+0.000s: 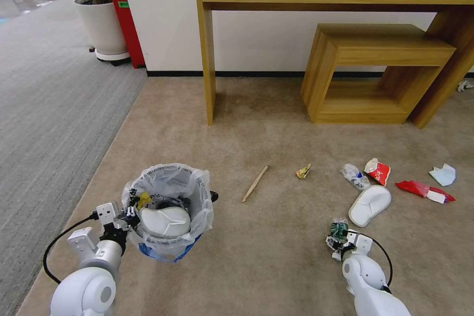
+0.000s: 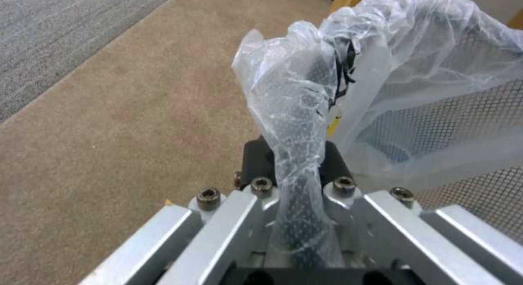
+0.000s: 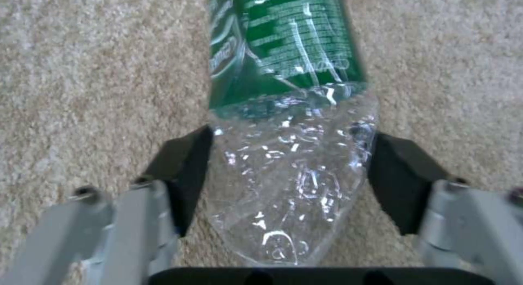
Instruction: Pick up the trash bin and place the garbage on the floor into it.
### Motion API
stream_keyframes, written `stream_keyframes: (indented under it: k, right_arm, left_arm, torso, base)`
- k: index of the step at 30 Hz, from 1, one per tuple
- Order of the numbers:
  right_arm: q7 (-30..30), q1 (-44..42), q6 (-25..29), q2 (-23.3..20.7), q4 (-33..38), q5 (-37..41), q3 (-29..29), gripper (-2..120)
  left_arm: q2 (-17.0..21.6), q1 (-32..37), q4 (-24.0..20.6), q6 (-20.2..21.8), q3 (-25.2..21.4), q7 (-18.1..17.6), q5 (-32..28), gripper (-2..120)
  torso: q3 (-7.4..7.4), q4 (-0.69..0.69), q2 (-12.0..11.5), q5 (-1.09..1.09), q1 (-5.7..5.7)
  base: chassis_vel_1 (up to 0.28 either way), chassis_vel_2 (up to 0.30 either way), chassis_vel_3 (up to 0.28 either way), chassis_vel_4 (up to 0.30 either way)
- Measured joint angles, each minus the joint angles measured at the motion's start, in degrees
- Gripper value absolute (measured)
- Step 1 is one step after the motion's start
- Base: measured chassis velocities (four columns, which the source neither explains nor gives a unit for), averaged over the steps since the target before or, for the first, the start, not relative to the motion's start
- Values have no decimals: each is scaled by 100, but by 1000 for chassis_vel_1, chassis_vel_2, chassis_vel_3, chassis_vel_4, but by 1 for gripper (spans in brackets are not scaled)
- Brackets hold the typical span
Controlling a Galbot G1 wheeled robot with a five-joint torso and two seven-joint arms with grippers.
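The trash bin (image 1: 170,192), black mesh lined with a clear bag, stands tilted at the lower left with a white slipper (image 1: 164,221) inside. My left gripper (image 1: 129,213) is shut on its rim; the left wrist view shows the gripper (image 2: 297,160) pinching mesh (image 2: 463,113) and bag. My right gripper (image 1: 337,238) is closing on a crushed green-labelled plastic bottle (image 3: 283,72) over the carpet. On the floor lie garbage items: a wooden stick (image 1: 255,183), a yellow wrapper (image 1: 303,172), a clear bottle (image 1: 355,176), a red-white cup (image 1: 377,171), another slipper (image 1: 370,204), a red wrapper (image 1: 424,190) and a mask (image 1: 443,175).
A tall wooden desk (image 1: 205,49) stands against the far wall with a low wooden shelf (image 1: 375,74) beneath it. A white plant pot (image 1: 102,27) and a red box (image 1: 128,24) sit at the back left. Grey carpet (image 1: 49,108) runs along the left side.
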Motion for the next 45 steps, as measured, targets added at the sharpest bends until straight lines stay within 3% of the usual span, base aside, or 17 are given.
stream_keyframes:
  k: [1,4,17,33,41,44,45]
  right_arm:
    - [0,0,0,0,0,0,0,66]
    - [-8,17,48,18,-44,-15,-6,49]
    - [-61,-26,197,35,-59,-76,-11,24]
    - [-400,-642,622,-65,718,-1,-53,20]
    - [-1070,-895,1248,-100,1016,-48,-6,19]
    - [-1800,-1033,1733,-129,1256,-80,64,18]
    - [-1800,-1033,1733,-129,1256,-80,64,18]
  left_arm:
    - [0,0,0,0,0,0,0,3]
    - [2,-4,-2,-6,0,0,-10,3]
    - [4,-13,17,-23,7,-2,-12,3]
    - [-36,-13,93,-42,56,12,72,3]
    - [-68,-5,111,-53,84,31,129,3]
    - [-101,-4,107,-54,108,35,158,3]
    - [-101,-4,107,-54,108,35,158,3]
  torso:
    - [0,0,0,0,0]
    - [0,0,0,-2,0]
    - [-1,0,0,0,0]
    - [0,0,0,1,0]
    - [0,0,0,0,0]
    - [0,0,0,0,0]
    - [0,0,0,0,0]
  base:
    - [0,0,0,0]
    - [0,0,0,0]
    - [0,0,0,0]
    - [0,0,0,0]
    - [0,0,0,0]
    - [0,0,0,0]
    - [0,0,0,0]
